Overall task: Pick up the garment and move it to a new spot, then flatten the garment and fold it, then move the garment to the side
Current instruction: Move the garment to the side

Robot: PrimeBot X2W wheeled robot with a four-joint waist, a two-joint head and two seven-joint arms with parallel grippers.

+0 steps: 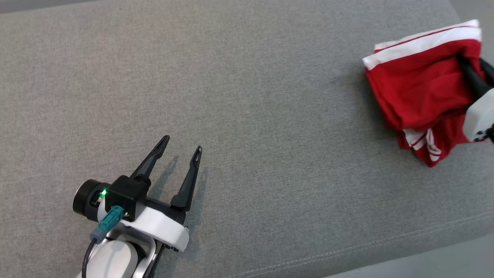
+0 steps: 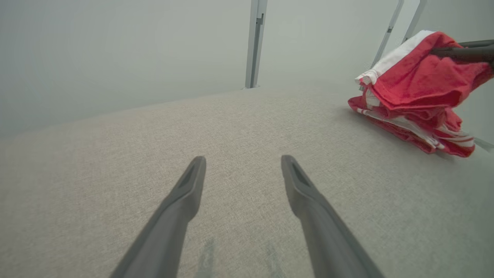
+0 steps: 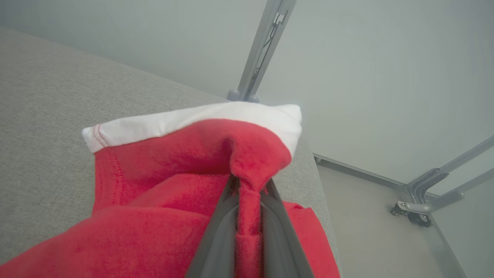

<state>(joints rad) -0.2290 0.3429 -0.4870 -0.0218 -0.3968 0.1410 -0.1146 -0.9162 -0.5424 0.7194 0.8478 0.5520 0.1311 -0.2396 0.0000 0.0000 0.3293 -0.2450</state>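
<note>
Garment [image 1: 417,88]: red cloth with a white band and white stripes, bunched in a heap, not flat.
Garment position: far right part of the counter [image 1: 247,116], close to its right edge; well apart from the left gripper.
Garment contact: lower folds rest on the counter; an upper fold is drawn up into a peak, seen from the left wrist [image 2: 417,85].
White band: runs along the top edge of the heap, on the side away from the robot.
Right gripper [image 1: 476,75]: at the right edge of the head view, fingers clenched on a pinch of the garment's red cloth.
Right wrist view: the fold of the garment [image 3: 154,193] sits squeezed between the two dark fingers [image 3: 216,239]; their tips are buried in cloth.
Left gripper [image 1: 182,143]: lower left of the head view, over bare counter, fingers spread wide, grasping nothing.
Left wrist view: both fingers [image 2: 181,204] point across the grey fabric, with the garment up and to the right.
Counter surface: grey woven fabric, a stitched seam along the near edge.
Surroundings: grey metal post [image 3: 262,50] behind the counter, pale wall, floor [image 3: 366,216] past the right edge, a caster wheel [image 3: 417,212] on a frame.
</note>
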